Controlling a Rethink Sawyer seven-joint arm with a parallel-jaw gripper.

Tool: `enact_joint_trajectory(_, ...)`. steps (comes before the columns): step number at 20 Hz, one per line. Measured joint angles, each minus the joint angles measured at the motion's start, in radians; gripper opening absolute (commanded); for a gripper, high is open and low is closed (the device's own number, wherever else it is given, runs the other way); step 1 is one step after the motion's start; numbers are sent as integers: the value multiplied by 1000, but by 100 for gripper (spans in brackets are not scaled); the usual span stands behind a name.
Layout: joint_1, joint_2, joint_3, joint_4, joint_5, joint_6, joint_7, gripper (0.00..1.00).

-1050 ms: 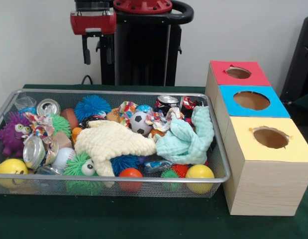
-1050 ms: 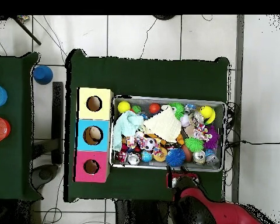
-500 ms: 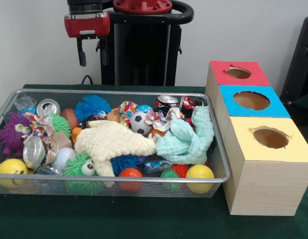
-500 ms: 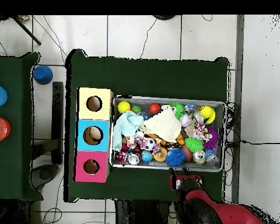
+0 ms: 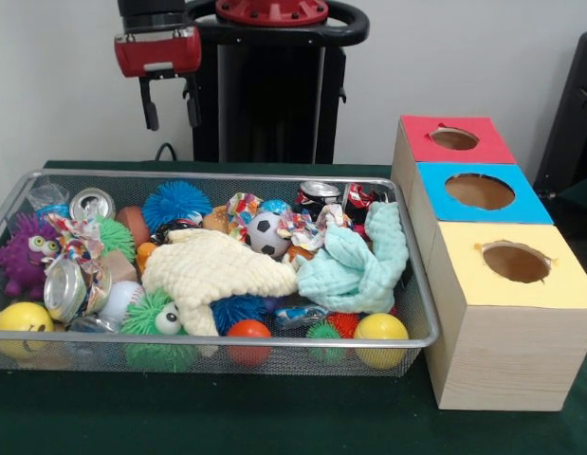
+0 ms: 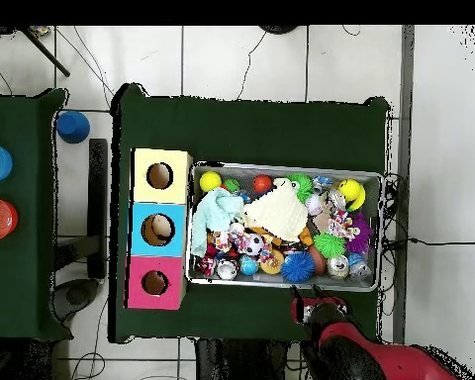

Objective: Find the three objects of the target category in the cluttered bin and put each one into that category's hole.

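A wire mesh bin [image 5: 227, 174] [image 6: 286, 166] holds a jumble of toys. A cream cloth [image 5: 217, 265] and a mint cloth [image 5: 355, 265] lie on top in the middle. Around them are a soccer ball [image 5: 266, 232], a blue spiky ball [image 5: 176, 202], a yellow ball [image 5: 380, 330], an orange ball [image 5: 248, 332] and crushed cans [image 5: 91, 203] [image 5: 317, 194]. My gripper [image 5: 169, 109] [image 6: 311, 307] hangs high behind the left half of the bin's far edge, open, with nothing between its fingers. It stands outside the bin and touches nothing.
Three wooden boxes stand in a row beside the bin, with a red-topped hole [image 5: 454, 138], a blue-topped hole [image 5: 479, 191] and a yellow-topped hole [image 5: 515, 261]. A purple monster toy [image 5: 26, 251] and a yellow smiley ball [image 5: 20, 322] fill the bin's left end.
The gripper has drifted left and slightly down in the front view, staying open. Nothing in the bin has moved.
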State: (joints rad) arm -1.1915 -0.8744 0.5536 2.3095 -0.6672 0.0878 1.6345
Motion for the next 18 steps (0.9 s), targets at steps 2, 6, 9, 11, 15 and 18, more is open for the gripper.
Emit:
enact_joint_trajectory(2,-14,9,10,-2,-8,6,0,100)
enact_joint_trajectory(6,-46,27,36,-8,-25,22,0,100)
enact_joint_trajectory(9,-72,45,58,-18,-36,39,0,100)
enact_joint_trajectory(11,-87,58,70,-27,-43,49,0,100)
enact_joint_trajectory(15,-113,76,94,-44,-51,67,0,100)
enact_joint_trajectory(18,-133,93,113,-59,-53,82,0,100)
